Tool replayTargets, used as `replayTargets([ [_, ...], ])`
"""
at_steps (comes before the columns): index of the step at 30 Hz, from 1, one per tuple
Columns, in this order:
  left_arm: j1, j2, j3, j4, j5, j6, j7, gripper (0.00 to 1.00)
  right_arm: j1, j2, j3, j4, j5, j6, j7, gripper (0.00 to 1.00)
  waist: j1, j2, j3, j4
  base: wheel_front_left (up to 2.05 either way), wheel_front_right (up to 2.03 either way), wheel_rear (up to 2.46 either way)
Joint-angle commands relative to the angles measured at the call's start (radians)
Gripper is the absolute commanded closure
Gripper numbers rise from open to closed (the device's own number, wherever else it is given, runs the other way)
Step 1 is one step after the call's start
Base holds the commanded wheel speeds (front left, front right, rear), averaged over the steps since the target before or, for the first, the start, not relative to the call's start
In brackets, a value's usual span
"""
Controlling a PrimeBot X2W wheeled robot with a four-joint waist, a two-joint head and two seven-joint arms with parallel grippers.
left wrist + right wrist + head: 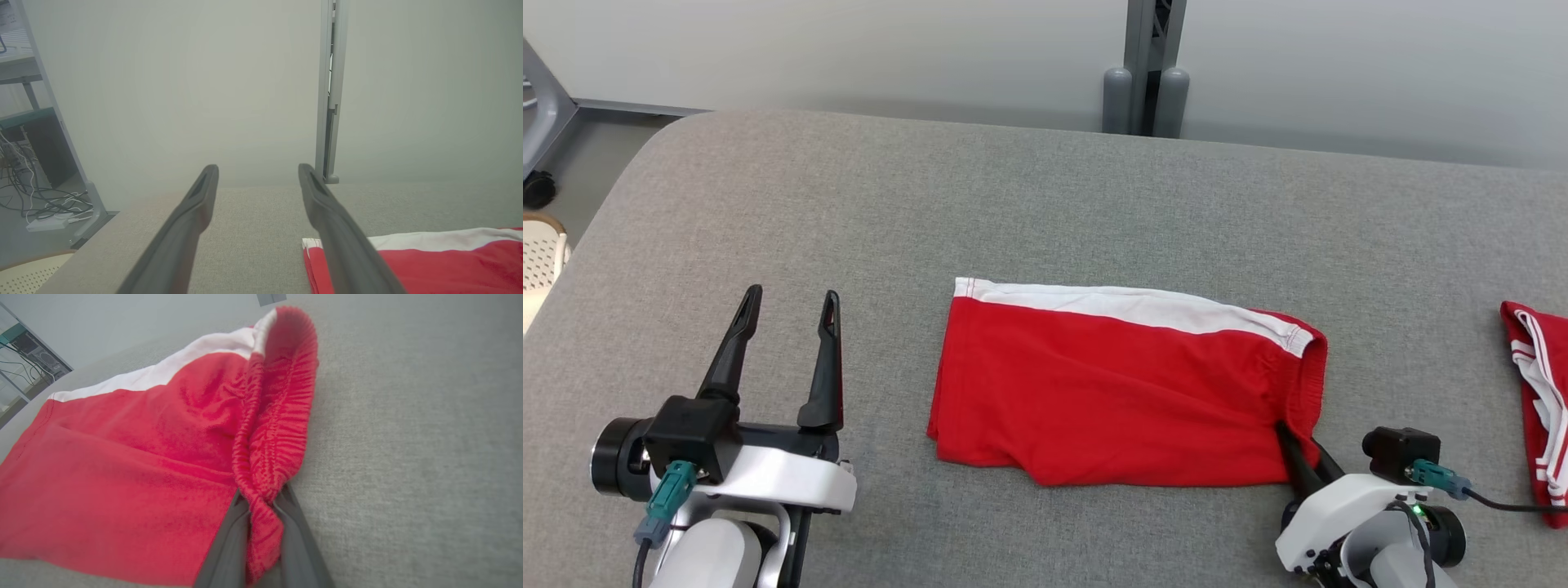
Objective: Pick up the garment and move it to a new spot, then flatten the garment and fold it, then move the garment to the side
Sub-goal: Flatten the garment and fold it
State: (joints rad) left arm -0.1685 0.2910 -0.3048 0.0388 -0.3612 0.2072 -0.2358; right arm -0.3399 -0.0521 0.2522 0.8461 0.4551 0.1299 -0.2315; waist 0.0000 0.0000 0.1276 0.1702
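Currently: garment (pixel 1119 392), flattened and folded, is laid around the middle of the tabletop (pixel 1045 204); its waistband (pixel 273 437) is pinched by the closed right hand (pixel 1296 441); left hand (pixel 792 294) is held wide, empty. Sideways move is judged outstanding.

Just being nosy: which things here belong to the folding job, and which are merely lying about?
In the job: red shorts, right gripper pinching their waistband, open left gripper, grey table.
Lying about: second red garment at right, pale chair, grey post.
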Motion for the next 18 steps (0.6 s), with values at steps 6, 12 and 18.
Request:
replayTargets([
  [6, 0.007, 0.002, 0.005, 0.001, -0.007, 0.006, -0.008, 0.0, 0.058, -0.049, -0.086, -0.02, 0.002, 0.001, -0.029, 1.0, 0.0, 0.0, -0.015, -0.033, 0.0, 0.0, 0.0],
  [12, 0.003, 0.002, -0.001, 0.0, -0.006, 0.009, -0.007, 0.0, 0.105, -0.077, -0.175, -0.074, -0.02, 0.001, -0.034, 1.0, 0.0, 0.0, -0.013, -0.071, 0.0, 0.0, 0.0],
  [18, -0.014, 0.004, -0.005, -0.003, -0.007, 0.009, -0.005, 0.0, 0.072, -0.047, -0.142, -0.219, -0.053, 0.001, -0.018, 1.0, 0.0, 0.0, -0.008, -0.095, 0.0, 0.0, 0.0],
])
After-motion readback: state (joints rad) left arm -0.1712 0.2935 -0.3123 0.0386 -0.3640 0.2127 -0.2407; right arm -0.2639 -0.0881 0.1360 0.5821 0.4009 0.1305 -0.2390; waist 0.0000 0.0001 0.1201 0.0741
